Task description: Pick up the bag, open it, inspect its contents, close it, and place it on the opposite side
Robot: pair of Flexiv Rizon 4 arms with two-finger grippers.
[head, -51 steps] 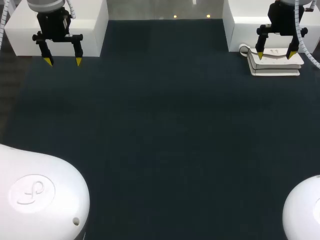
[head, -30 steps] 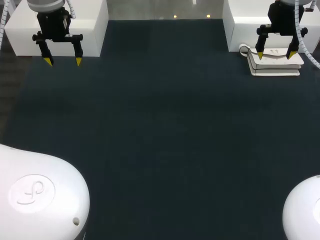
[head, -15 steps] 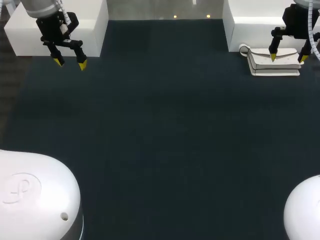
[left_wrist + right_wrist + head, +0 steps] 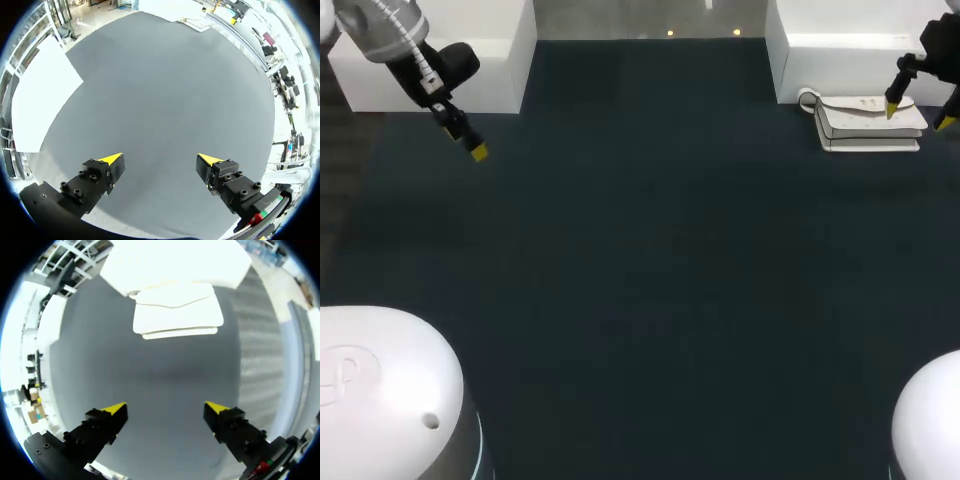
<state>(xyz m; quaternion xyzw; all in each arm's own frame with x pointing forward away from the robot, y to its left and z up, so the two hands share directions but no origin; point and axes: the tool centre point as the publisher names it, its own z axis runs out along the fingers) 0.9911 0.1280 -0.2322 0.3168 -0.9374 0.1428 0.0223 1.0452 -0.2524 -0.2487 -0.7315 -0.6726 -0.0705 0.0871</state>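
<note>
The white bag [image 4: 860, 124] lies flat and closed on the dark mat at the back right, against a white block. My right gripper [image 4: 916, 116] hangs open over the bag's right end, one yellow tip above the bag and the other past its edge. In the right wrist view the bag [image 4: 177, 315] lies ahead of the open right gripper [image 4: 165, 409], with nothing between the fingers. My left gripper [image 4: 475, 150] is at the back left, turned edge-on, above bare mat. In its own view the left gripper [image 4: 160, 160] stands open and empty.
White blocks stand at the back left [image 4: 440, 60] and back right [image 4: 840, 55] of the mat. The left block [image 4: 42, 100] also shows beside the left gripper. My arms' white bases [image 4: 380, 400] fill the front corners.
The left gripper has swung right and forward, turning edge-on. The right gripper has shifted right, from over the bag's middle to its right end. Both stayed open.
</note>
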